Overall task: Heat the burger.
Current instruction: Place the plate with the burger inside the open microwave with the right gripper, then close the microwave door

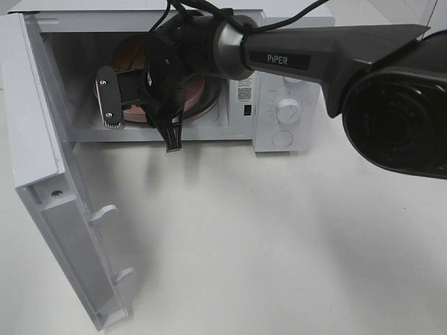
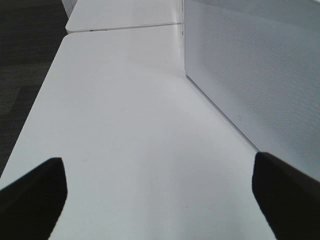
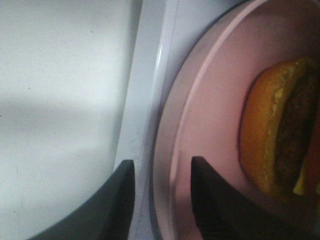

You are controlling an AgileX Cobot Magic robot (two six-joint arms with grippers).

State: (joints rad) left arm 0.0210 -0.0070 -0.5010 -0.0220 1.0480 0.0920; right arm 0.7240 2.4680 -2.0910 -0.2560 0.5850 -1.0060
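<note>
burger (image 3: 272, 145) on pink plate (image 3: 210, 115) | right claw (image 3: 162, 162) seemingly parted astride rim (image 3: 167, 145)

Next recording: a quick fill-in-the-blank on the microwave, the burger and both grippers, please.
1. The door of the white microwave oven stands ____.
2. The golden-brown round burger sits on a round ____ plate.
3. The right gripper has its jaws apart, either side of the plate's ____.
4. The left gripper is open and holds ____.
Missing: open; pink; rim; nothing.

Black arm (image 1: 335, 52) marked PIPER, silver collar (image 1: 229, 47), black cables (image 1: 202, 8), grey two-screw finger (image 1: 108, 98)
</note>
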